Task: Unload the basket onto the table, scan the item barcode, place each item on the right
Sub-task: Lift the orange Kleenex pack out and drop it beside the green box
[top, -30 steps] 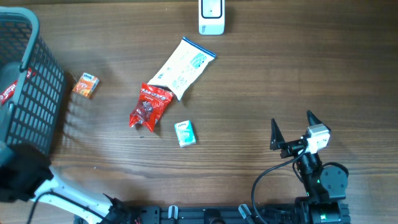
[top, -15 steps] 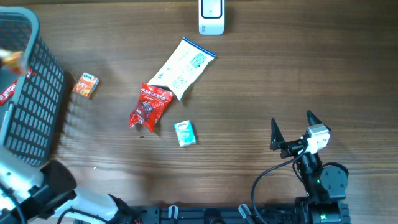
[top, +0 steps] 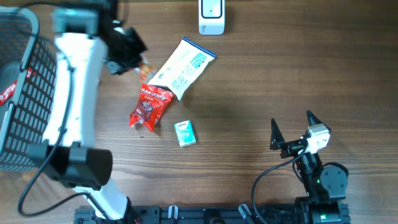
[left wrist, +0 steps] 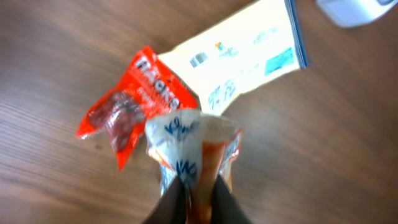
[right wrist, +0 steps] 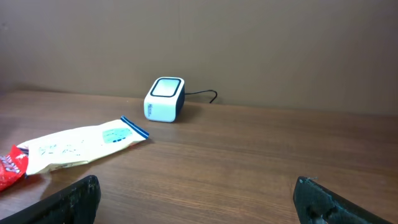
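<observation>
The left pincer [left wrist: 198,186] was clamped on a small orange-and-white packet [left wrist: 193,146] at 10 o'clock on the worktop [top: 261,81], apart from the scanner [top: 211,17] at 12. Pickup looked done; presenting the barcode remained. The right pincer [top: 292,127] stood apart at 4.

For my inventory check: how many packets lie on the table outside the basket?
4: white pouch near the scanner, red packet at its lower end, small box below, orange packet beside the basket, hidden by the left arm. The left hand holds an orange-and-white packet; its arm may hide more.
</observation>
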{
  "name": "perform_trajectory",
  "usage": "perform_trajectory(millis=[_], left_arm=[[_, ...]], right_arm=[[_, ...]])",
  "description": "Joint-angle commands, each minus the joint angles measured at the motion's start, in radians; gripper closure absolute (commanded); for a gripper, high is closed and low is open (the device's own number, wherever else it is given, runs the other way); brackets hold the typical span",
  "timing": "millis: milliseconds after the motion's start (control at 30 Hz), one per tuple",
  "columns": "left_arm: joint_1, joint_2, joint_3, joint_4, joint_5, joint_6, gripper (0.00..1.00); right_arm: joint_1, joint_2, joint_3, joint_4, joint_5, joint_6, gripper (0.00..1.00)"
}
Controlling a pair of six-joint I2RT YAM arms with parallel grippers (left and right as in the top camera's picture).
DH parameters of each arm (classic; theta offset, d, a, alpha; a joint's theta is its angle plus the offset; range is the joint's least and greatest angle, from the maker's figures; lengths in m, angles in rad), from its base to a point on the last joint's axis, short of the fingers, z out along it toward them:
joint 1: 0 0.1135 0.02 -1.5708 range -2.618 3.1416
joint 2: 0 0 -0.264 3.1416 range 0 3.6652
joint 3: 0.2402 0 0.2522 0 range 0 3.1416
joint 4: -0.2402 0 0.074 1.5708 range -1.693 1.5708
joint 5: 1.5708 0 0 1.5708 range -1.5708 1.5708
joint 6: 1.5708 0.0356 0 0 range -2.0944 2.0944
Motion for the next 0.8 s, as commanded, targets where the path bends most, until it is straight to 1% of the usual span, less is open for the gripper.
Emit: perform_trajectory(millis=[0, 100, 200, 267, 300, 333, 367, 433, 467, 567, 667, 767], left_arm=[[-0.105, 0.039, -0.168, 0.092, -0.034, 0.008, 0.77], [-0.150, 0.069, -0.259, 0.177, -0.035, 0.008, 0.77], [-0.174, 0.098, -0.309, 0.237, -0.035, 0.008, 0.83], [-0.180, 0.114, -0.321, 0.254, -0.035, 0.008, 0.83], [-0.180, 0.117, -0.322, 0.257, -0.035, 0.009, 0.81], [-0.180, 0.121, -0.322, 0.259, -0.035, 0.009, 0.76], [-0.179, 0.122, -0.322, 0.265, -0.037, 0.009, 0.62], [-0.179, 0.122, -0.322, 0.269, -0.058, 0.009, 0.20], [-0.179, 0.122, -0.322, 0.267, -0.067, 0.009, 0.14], [-0.175, 0.121, -0.322, 0.259, -0.081, 0.014, 0.08], [-0.159, 0.110, -0.303, 0.238, -0.079, 0.016, 0.06], [-0.131, 0.095, -0.233, 0.176, -0.079, 0.016, 0.05]], right_arm=[[-0.004, 0.001, -0.001, 0.004, 0.011, -0.012, 0.00], [-0.004, 0.001, -0.001, 0.004, 0.011, -0.012, 0.00], [-0.004, 0.001, -0.001, 0.004, 0.011, -0.012, 0.00], [-0.004, 0.001, -0.001, 0.004, 0.011, -0.012, 0.00], [-0.004, 0.001, -0.001, 0.004, 0.011, -0.012, 0.00], [-0.004, 0.001, -0.001, 0.004, 0.011, -0.012, 0.00], [-0.004, 0.001, -0.001, 0.004, 0.011, -0.012, 0.00], [-0.004, 0.001, -0.001, 0.004, 0.011, -0.012, 0.00], [-0.004, 0.001, -0.001, 0.004, 0.011, -0.012, 0.00], [-0.004, 0.001, -0.001, 0.004, 0.011, -0.012, 0.00], [-0.004, 0.001, -0.001, 0.004, 0.011, -0.012, 0.00], [-0.004, 0.001, -0.001, 0.004, 0.011, -0.012, 0.00]])
